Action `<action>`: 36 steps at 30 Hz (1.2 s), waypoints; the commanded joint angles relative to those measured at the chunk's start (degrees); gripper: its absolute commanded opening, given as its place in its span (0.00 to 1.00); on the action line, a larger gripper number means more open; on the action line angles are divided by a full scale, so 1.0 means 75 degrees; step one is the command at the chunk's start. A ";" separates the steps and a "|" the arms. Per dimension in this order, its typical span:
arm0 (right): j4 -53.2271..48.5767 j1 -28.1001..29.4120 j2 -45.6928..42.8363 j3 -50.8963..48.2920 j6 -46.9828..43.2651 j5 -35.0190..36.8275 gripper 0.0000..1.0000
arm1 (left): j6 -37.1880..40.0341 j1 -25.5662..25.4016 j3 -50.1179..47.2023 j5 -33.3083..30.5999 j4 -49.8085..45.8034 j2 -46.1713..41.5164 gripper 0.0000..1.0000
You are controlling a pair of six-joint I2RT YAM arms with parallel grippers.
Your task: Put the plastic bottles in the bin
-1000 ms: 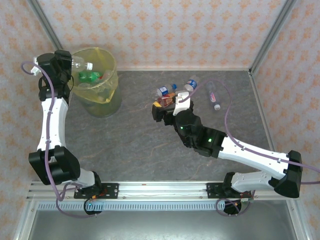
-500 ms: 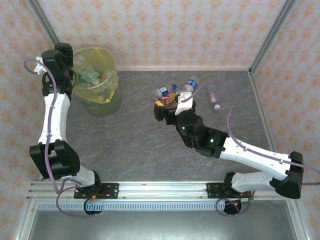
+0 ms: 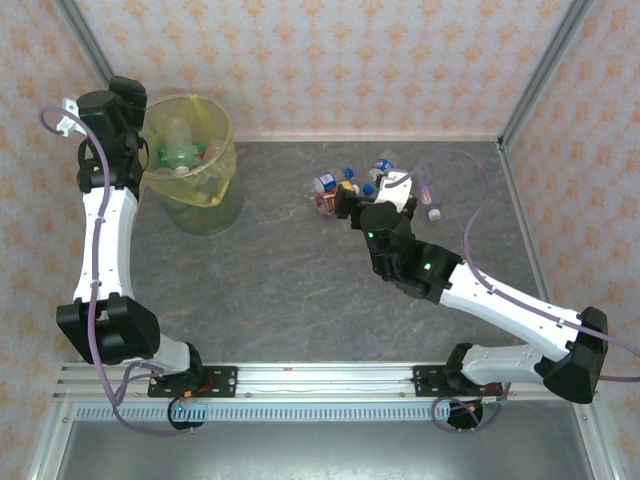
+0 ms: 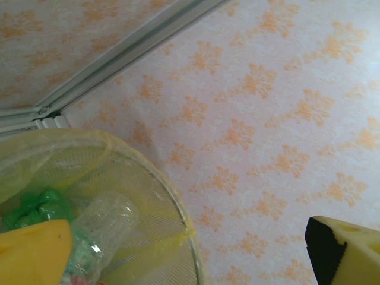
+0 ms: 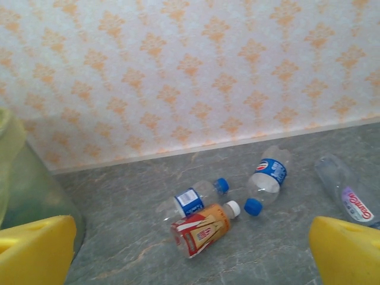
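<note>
Plastic bottles (image 5: 202, 228): we count four loose on table (image 3: 280, 270), toward the back, slightly right of centre. Two blue-labelled, one red-orange, one clear off right. More in bin (image 3: 205, 205) far left, count unclear. We judge them light, thin-walled, apt to roll; pinch mid-body at label. Left gripper (image 3: 130, 105) by bin rim, right gripper (image 5: 190, 252) near cluster: jaws wide, empty.

The left tool (image 3: 135, 100) hangs beside the bin (image 3: 210, 205), bottles (image 3: 180, 155) inside.
</note>
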 commanded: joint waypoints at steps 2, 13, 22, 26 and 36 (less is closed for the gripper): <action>-0.0400 -0.0837 0.0034 -0.0067 0.0647 0.0209 1.00 | 0.0814 -0.0365 0.0301 0.0034 -0.0270 -0.0399 0.99; -0.0686 -0.3655 0.0409 -0.0288 0.0876 -0.2493 1.00 | 0.1730 -0.1649 0.0294 0.0610 -0.0731 -0.0771 0.99; -0.0303 -0.5364 0.1597 -0.0308 0.0855 -0.3951 1.00 | 0.2345 -0.3183 -0.0128 0.0685 -0.1002 -0.1134 0.99; -0.0193 -0.5776 0.2247 -0.0124 0.0801 -0.4102 1.00 | 0.2611 -0.3987 -0.0265 0.0432 -0.1253 -0.1212 0.99; 0.0035 -0.6569 0.4048 0.0589 0.0485 -0.5302 0.97 | 0.2633 -0.5703 -0.1300 0.0187 -0.0739 -0.1446 0.99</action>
